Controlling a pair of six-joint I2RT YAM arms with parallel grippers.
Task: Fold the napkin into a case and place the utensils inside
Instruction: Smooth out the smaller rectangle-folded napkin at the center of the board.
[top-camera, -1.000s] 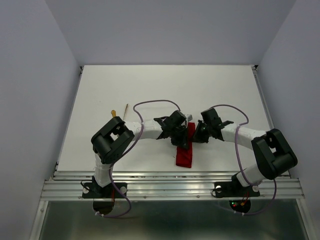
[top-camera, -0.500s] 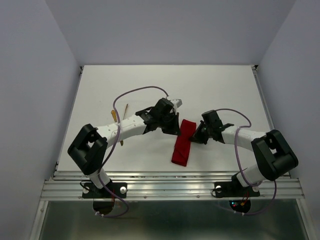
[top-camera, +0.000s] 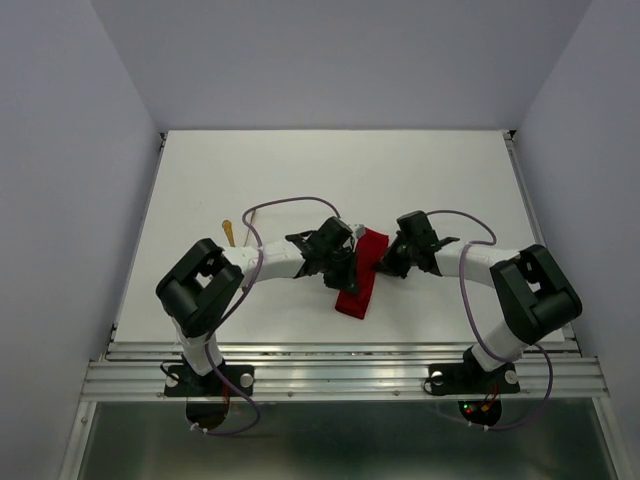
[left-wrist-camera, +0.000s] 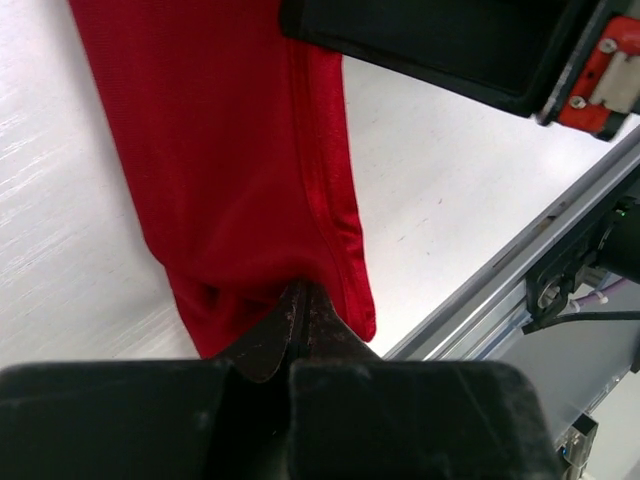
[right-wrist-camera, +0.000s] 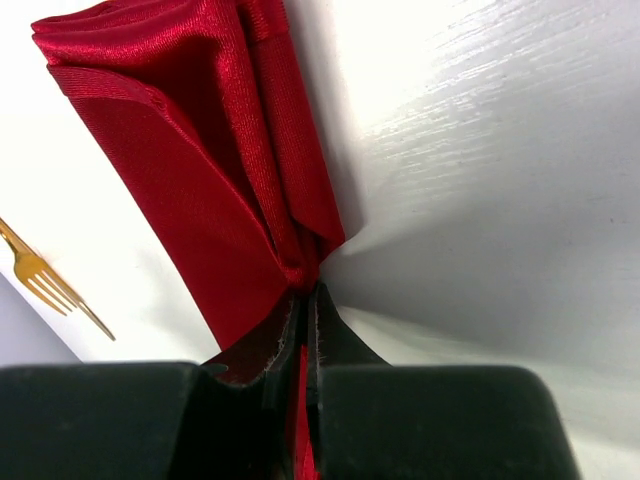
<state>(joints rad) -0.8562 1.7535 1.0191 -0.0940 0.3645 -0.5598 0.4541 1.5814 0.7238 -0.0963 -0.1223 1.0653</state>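
Observation:
The red napkin (top-camera: 357, 287) lies folded into a narrow strip, the case, slanting across the middle of the table. My left gripper (top-camera: 347, 270) meets its left edge, and in the left wrist view the jaws (left-wrist-camera: 300, 300) are shut, with the napkin (left-wrist-camera: 230, 150) puckered round the tips. My right gripper (top-camera: 381, 264) is at the strip's upper right edge. Its jaws (right-wrist-camera: 308, 296) are shut, with red cloth (right-wrist-camera: 190, 150) showing between them. The utensils (top-camera: 229, 232) lie far left of the strip, and the fork (right-wrist-camera: 45, 280) shows its tines beyond the napkin.
A metal rail (top-camera: 340, 352) runs along the table's near edge, just below the strip's lower end. Purple cables (top-camera: 290, 202) loop above both arms. Grey walls close in the table on three sides.
The napkin strip has slid up and to the left, away from the near edge. My left gripper swung off to the left of it, then came back onto its left edge.

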